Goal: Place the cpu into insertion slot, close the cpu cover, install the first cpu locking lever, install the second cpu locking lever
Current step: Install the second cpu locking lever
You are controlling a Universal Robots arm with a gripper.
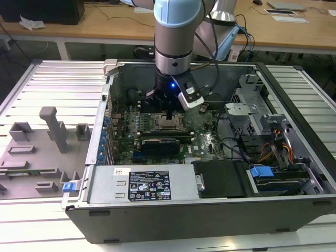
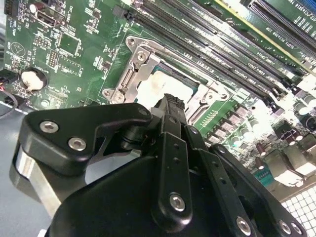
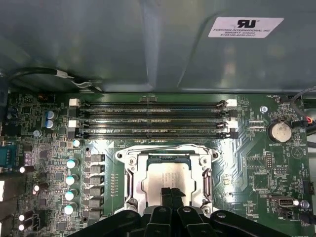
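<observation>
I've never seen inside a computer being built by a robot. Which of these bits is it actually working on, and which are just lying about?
In the job:
- hand, shut, tips over the chip
- cpu, lying in the insertion slot
- cpu cover, down around the chip

Just there:
- memory slots
- coin battery
- grey fixture blocks beside the case

Near edge of cpu (image 3: 168, 178) behind tool (image 3: 170, 193); tool body cropped

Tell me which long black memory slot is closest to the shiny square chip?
The slot directly bordering the cpu cover, in the first wrist view. The other slots lie farther from the cpu, toward the case wall.
</observation>
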